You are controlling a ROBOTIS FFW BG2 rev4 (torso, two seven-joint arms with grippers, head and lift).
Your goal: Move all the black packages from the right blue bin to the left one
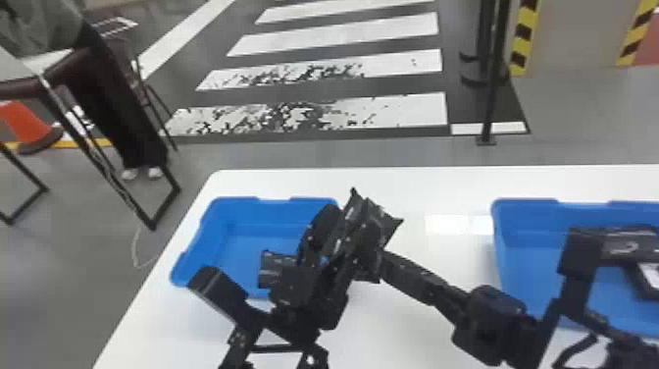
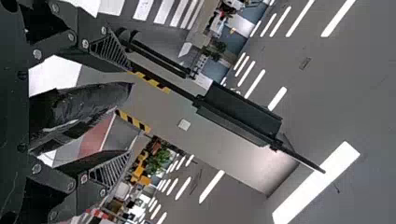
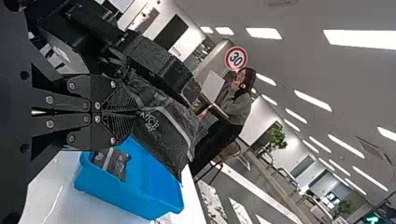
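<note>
Right end effector [image 1: 385, 261], black package [image 3: 170, 122] pinched between its fingertips

White table [image 1: 456, 186] on gray floor [image 1: 318, 152]. Past it, dark floor patch with fat white stripes [image 1: 333, 34], near ones scuffed. Thin black pole [image 1: 492, 83] stands near pale wall [image 1: 573, 34] with yellow-and-black edges [image 1: 523, 37]. Orange cone [image 1: 24, 122] at left of head view. Right wrist view: round red-rimmed sign [image 3: 236, 58], leafy green plant [image 3: 277, 138], long bright lights [image 3: 264, 33] on gray ceiling [image 3: 299, 60].
</note>
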